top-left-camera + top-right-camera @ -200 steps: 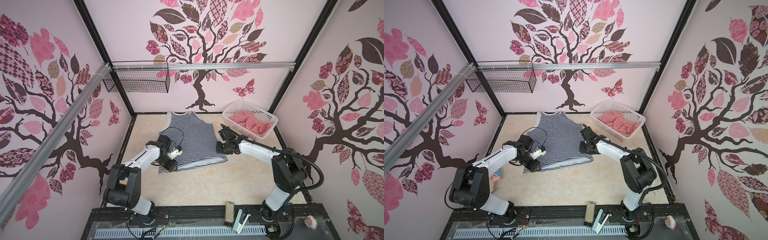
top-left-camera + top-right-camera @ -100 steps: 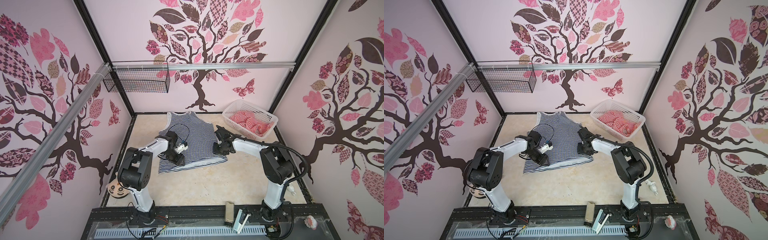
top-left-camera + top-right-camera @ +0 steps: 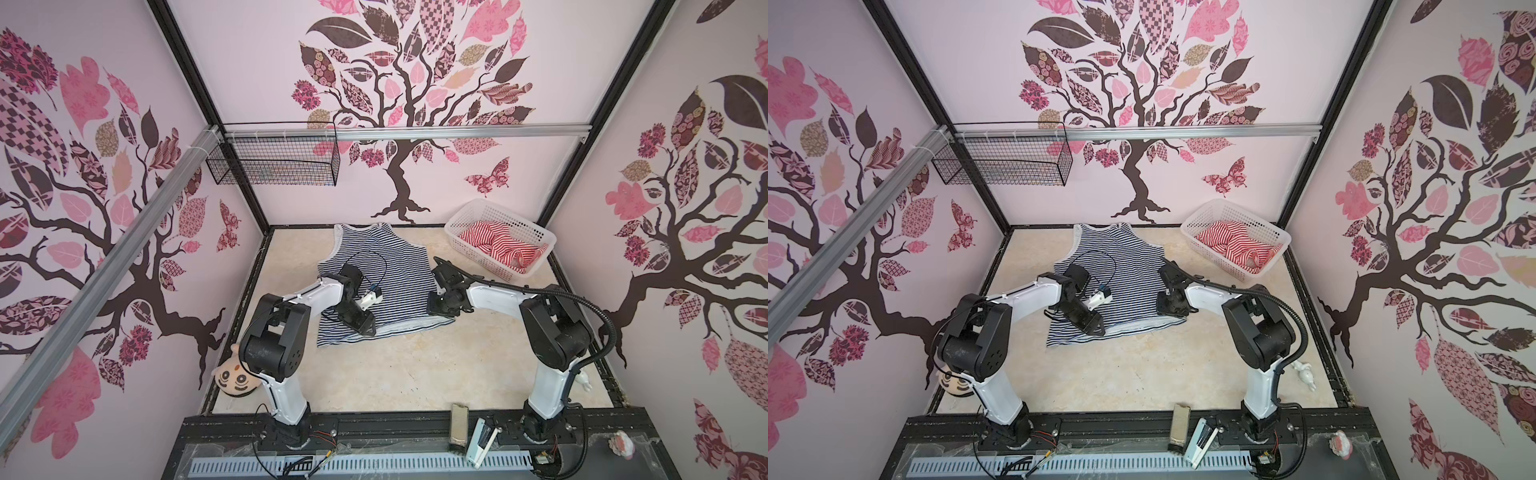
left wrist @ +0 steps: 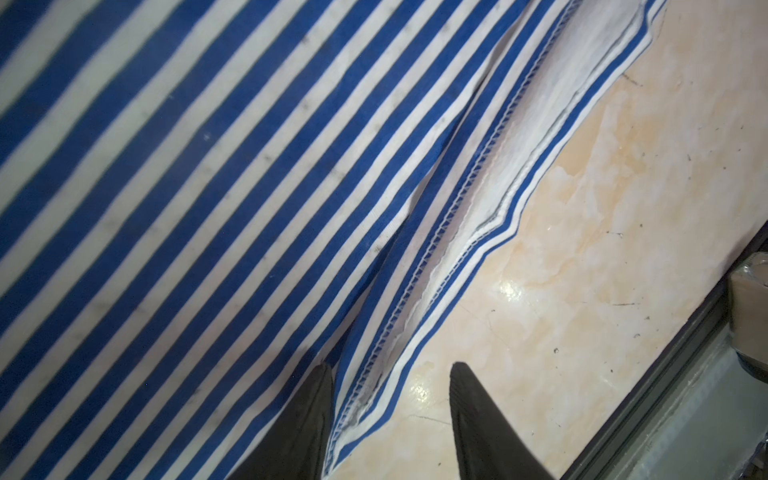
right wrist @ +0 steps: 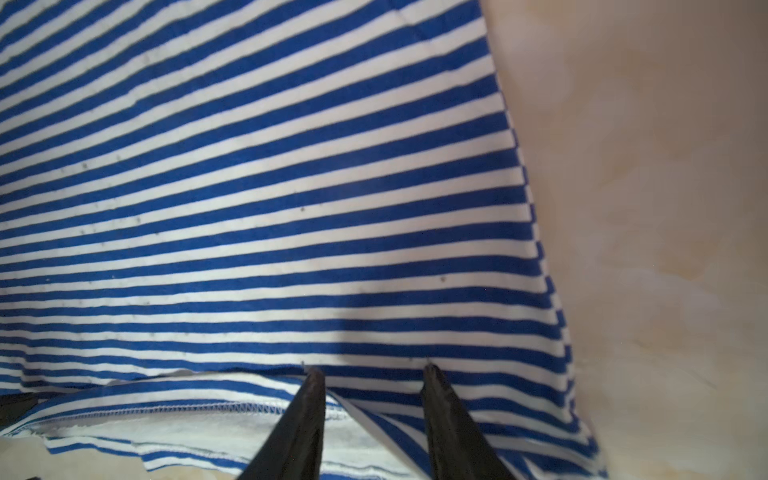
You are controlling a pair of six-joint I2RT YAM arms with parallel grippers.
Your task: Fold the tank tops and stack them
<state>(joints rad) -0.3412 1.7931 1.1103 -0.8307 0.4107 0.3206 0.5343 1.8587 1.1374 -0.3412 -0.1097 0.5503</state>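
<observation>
The navy striped tank top (image 3: 399,266) lies spread flat on the table (image 3: 415,374) at the centre of both top views, straps toward the back wall. The red striped tank top (image 3: 498,245) sits crumpled inside the white basket (image 3: 515,218), upper right of centre. The left claw (image 4: 390,368) stands open, straddling the near hem. The right claw (image 5: 372,370) is open over the navy top's near hem, just inside the right corner, gripping nothing.
</observation>
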